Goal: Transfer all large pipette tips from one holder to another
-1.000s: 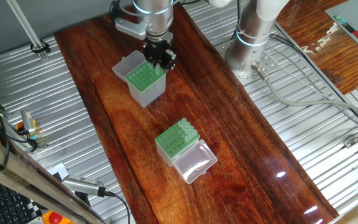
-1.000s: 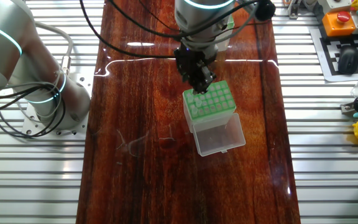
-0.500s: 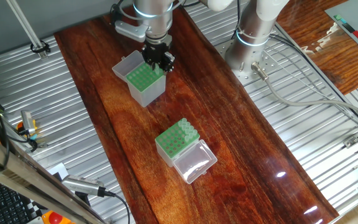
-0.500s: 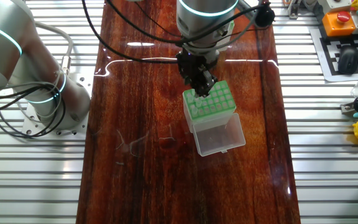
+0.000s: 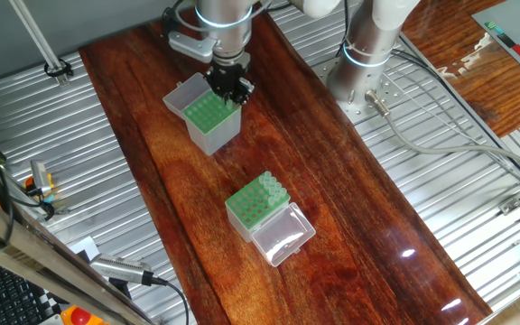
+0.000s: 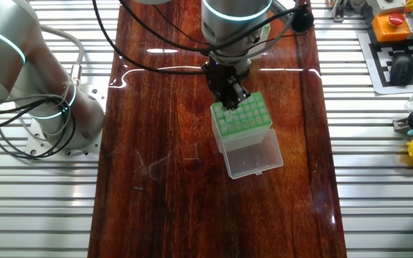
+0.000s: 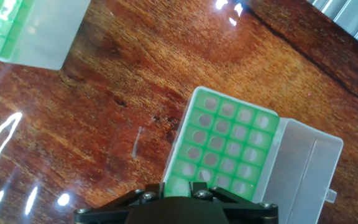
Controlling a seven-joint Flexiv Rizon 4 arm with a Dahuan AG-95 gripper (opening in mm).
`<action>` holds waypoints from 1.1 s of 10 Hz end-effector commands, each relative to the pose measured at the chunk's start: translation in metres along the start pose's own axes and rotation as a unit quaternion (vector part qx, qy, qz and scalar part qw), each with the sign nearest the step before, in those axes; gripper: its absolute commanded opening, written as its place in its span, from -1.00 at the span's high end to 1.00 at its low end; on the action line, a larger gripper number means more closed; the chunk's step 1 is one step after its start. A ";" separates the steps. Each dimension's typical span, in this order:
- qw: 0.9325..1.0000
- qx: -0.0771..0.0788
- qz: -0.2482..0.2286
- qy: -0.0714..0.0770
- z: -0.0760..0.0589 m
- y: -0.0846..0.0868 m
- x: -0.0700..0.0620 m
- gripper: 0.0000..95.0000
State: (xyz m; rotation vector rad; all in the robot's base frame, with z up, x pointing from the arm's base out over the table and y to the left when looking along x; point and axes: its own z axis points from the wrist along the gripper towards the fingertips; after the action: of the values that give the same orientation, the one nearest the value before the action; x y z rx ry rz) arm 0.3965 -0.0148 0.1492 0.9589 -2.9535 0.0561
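Note:
The one holder (image 5: 224, 135), tall with grey-translucent sides and a green hole plate, stands at the far end of the wooden board. My gripper (image 5: 227, 93) hangs over its right corner. From the other side the gripper (image 6: 230, 100) sits over the holder's (image 6: 249, 118) back-left corner. In the hand view the gripper (image 7: 173, 186) is above the near corner of the plate (image 7: 229, 143). The fingers stand slightly apart, and what lies between them is not clear. Another holder (image 5: 245, 212), shorter, has a row of large pipette tips (image 5: 273, 190) along one edge.
Each box has a clear lid folded open (image 5: 283, 236) (image 6: 253, 154). The arm's base (image 5: 368, 54) and its cables stand on the slatted metal beside the board. A red stop button (image 6: 393, 21) and small parts lie at the right.
The gripper has come down slightly toward the tall holder's corner. The boxes have not moved.

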 end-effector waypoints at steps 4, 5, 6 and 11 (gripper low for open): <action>1.000 -0.010 -0.001 -0.005 -0.021 -0.011 0.002 1.00; 1.000 -0.011 0.003 -0.005 -0.030 -0.012 0.002 1.00; 1.000 -0.012 0.004 -0.003 -0.040 -0.013 0.001 1.00; 1.000 -0.016 0.010 -0.004 -0.084 -0.010 -0.002 1.00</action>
State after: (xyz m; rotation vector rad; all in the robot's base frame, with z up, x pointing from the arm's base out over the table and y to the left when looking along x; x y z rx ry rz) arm 0.4059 -0.0160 0.2381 0.9243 -2.9620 0.0041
